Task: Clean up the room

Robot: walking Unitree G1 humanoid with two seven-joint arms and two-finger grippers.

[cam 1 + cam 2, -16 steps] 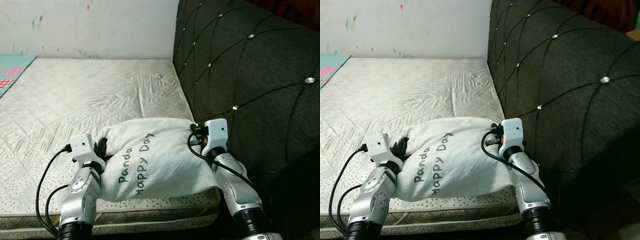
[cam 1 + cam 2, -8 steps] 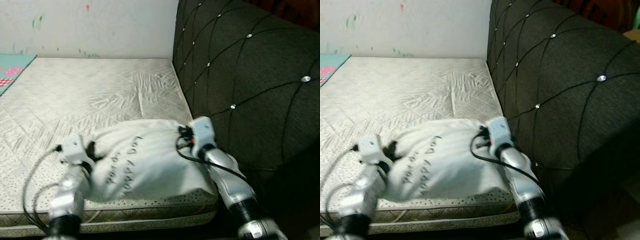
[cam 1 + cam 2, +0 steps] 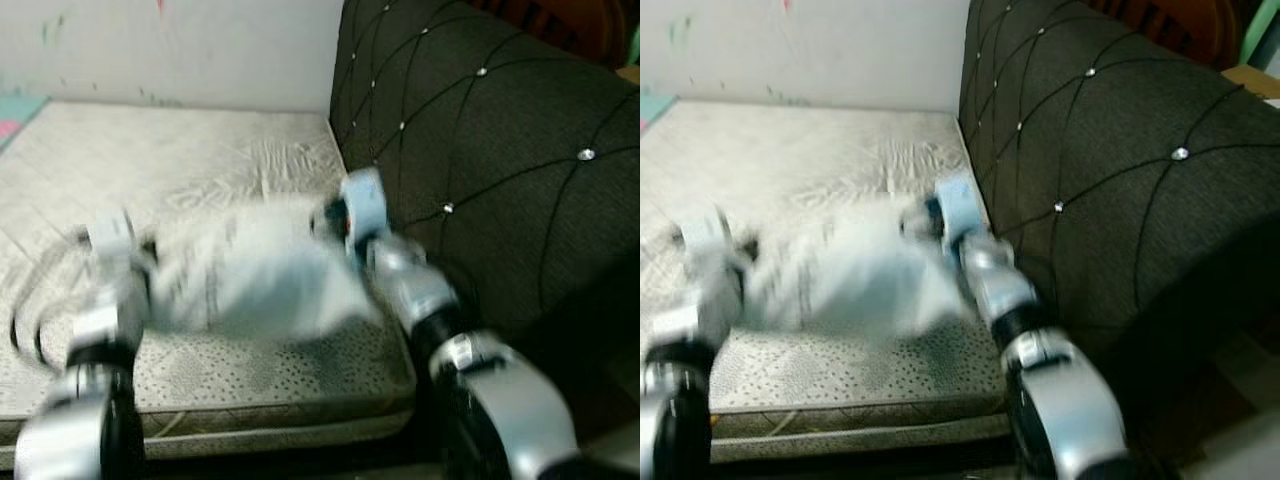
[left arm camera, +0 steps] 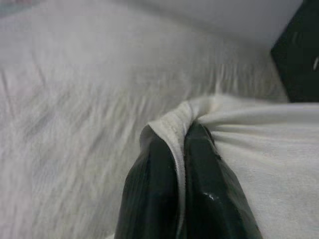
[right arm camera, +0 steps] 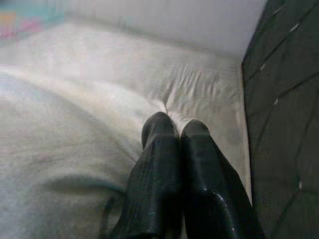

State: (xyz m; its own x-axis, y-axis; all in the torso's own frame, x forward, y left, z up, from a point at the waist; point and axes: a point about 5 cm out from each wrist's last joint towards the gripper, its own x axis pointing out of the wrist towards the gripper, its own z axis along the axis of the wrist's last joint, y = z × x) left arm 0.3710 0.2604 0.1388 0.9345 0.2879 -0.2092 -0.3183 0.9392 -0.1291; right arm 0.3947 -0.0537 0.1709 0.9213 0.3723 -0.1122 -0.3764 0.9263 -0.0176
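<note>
Head views, heavily blurred: white pillow (image 3: pixel 255 275) stretched between left gripper (image 3: pixel 148 262) and right gripper (image 3: pixel 330 215), over the near part of the pale mattress (image 3: pixel 200 160), dark tufted headboard (image 3: pixel 480 150) just beyond the right gripper. Left wrist: black fingers (image 4: pixel 154 194) closed tight on a fold of pillow edge, mattress spreading past the fingertips. Right wrist: fingers (image 5: pixel 159 164) pinched together on a small peak of pillow fabric, bulk of pillow beside them, headboard on the far side.
</note>
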